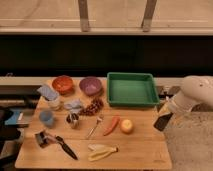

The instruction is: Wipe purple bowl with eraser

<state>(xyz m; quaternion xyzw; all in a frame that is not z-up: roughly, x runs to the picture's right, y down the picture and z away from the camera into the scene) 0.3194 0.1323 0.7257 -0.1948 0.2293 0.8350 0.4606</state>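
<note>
Beside the table [145, 150], the pincer [164, 117] clamps the dark rectangular eraser [162, 123], well apart from the round purple bowl [90, 85].

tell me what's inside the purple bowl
The purple bowl looks empty: only its lighter interior shows, and the near rim covers part of the inside. The claw, off the table's right edge, holds the eraser.

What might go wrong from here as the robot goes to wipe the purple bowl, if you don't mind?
The claw, shut on the eraser, hangs at the right edge of the table, so the green tray lies between it and the purple bowl; a low pass may clip the tray's rim. The bowl stands beside the orange bowl and grapes, so wiping pressure might shove it into them.
</note>
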